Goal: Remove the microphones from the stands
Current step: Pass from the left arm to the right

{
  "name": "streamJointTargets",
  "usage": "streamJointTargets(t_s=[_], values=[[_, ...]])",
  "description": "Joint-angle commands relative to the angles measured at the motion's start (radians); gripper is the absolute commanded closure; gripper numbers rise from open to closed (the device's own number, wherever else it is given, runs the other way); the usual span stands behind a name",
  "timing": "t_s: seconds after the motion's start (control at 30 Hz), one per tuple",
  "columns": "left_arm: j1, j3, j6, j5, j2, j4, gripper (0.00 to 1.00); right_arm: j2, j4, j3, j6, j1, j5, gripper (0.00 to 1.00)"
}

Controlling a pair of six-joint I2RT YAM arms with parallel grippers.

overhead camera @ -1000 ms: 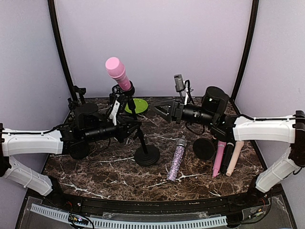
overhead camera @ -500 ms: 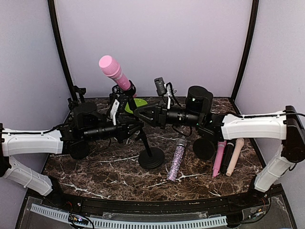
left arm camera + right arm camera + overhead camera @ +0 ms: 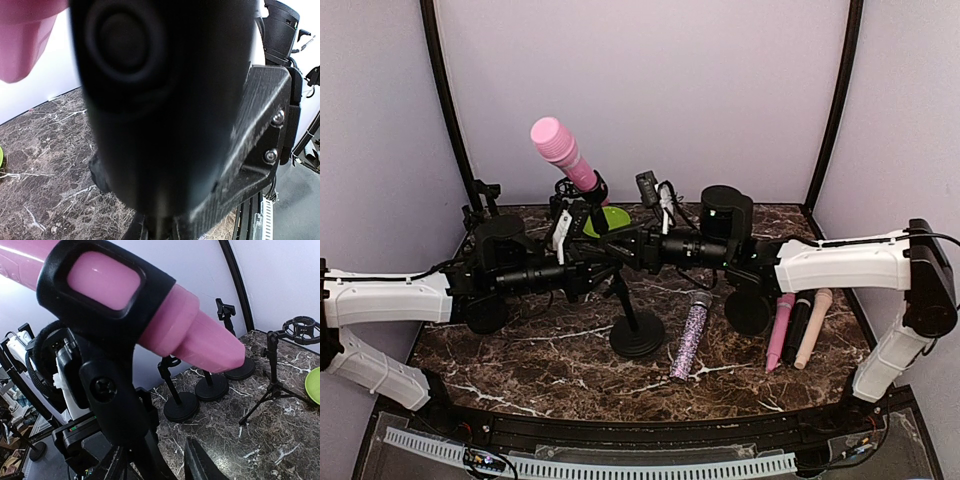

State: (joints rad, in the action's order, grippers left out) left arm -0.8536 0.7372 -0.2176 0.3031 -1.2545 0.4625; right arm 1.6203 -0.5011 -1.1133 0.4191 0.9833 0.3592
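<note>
1. Two changes show against a second ago. The right arm's fingers have swung in from the back right of the dark marbled counter to the black round-based stand, and they have narrowed on the way.
2. They now sit on either side of the stand's pole, just under the black clip. I cannot tell whether they pinch the pole or only bracket it.
3. The left arm's fingers are closed tight on the same pole lower down, as seen from above. Their own camera is filled by a blurred black shape.
4. The stand has leaned, and its base has slid a little toward the counter's near edge.
5. The pink plastic handheld microphone is still seated in the clip. It is raised above the counter's back edge, left of the middle, with its tail pointing down and to the right across the right wrist camera's view.
6. My judgement is that nothing has been freed yet. The stand is braced, but the right arm's fingers are below the clip rather than on the pink body. They probably need to move up onto the handle before it can be drawn out.
</note>
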Motion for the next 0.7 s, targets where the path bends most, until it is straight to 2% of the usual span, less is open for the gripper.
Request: streamJointTargets(t_s=[0.0, 0.4, 0.53, 0.63, 0.67], values=[[-0.002, 0.048, 0.004, 0.016, 0.053, 0.123, 1.0, 0.009, -0.008, -0.024, -0.02, 0.008, -0.044, 0.6], [-0.004, 0.074, 0.015, 0.082, 0.047, 0.088, 1.0, 0.034, -0.053, -0.054, -0.028, 0.008, 0.039, 0.75], [-0.003, 0.079, 0.017, 0.084, 0.047, 0.075, 1.0, 0.03, -0.059, -0.052, -0.031, 0.008, 0.041, 0.86], [-0.003, 0.076, 0.013, 0.076, 0.049, 0.074, 1.0, 0.016, -0.081, -0.033, -0.026, 0.008, 0.018, 1.0], [-0.003, 0.073, 0.01, 0.07, 0.051, 0.073, 0.96, 0.008, -0.096, -0.024, -0.024, 0.007, 0.008, 1.0]])
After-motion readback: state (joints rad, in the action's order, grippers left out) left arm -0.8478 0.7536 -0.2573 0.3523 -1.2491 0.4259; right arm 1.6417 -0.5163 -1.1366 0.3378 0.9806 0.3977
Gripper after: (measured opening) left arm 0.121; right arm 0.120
